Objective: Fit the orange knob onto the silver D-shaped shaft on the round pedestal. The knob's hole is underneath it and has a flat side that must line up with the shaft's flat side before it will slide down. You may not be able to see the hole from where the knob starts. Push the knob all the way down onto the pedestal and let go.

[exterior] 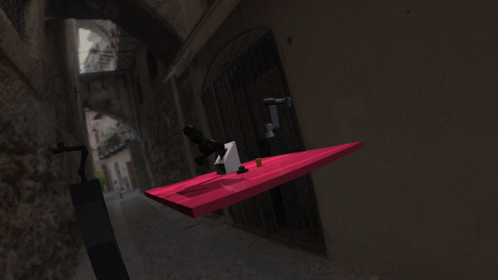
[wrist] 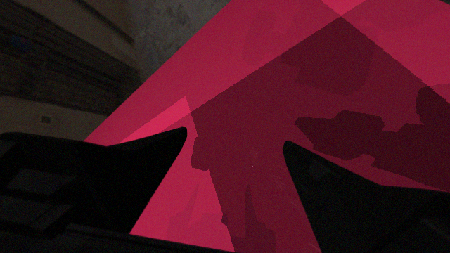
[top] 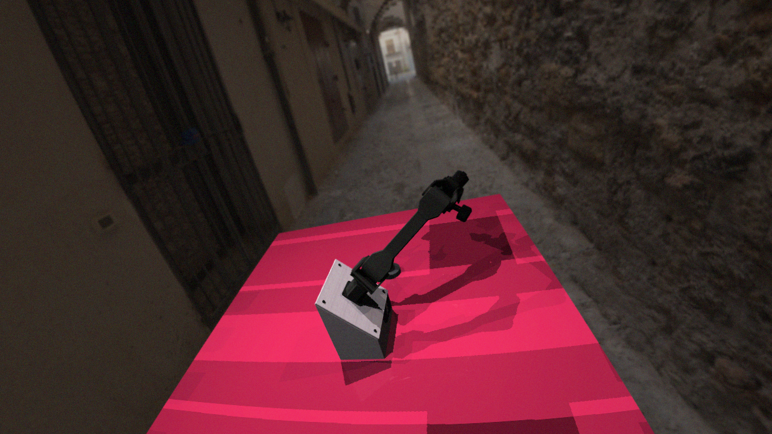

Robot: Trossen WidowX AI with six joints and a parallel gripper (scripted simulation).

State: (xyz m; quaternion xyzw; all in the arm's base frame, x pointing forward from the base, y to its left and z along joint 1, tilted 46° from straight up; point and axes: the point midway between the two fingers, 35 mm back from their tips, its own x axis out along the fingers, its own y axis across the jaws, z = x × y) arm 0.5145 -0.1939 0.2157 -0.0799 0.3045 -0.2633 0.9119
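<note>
The orange knob [exterior: 258, 162] stands on the pink table in the exterior view. I cannot see it in the top view or the wrist view, and its hole is hidden. The dark round pedestal [top: 395, 271] [exterior: 242, 170] sits beside the arm's base, between base and knob in the exterior view. Its shaft is too small and dark to make out. My gripper [top: 463, 213] [exterior: 200, 160] [wrist: 234, 138] is open and empty, raised above the table on the far side of the base from the knob. Only table and shadows show between the fingers.
The arm rises from a wedge-shaped base [top: 353, 336] [exterior: 234, 160] on the pink table [top: 259, 396] [exterior: 295, 163] [wrist: 218, 60]. The arm's upper link passes over the pedestal in the top view. A table edge shows at the upper left of the wrist view. Other arms stand beyond the table.
</note>
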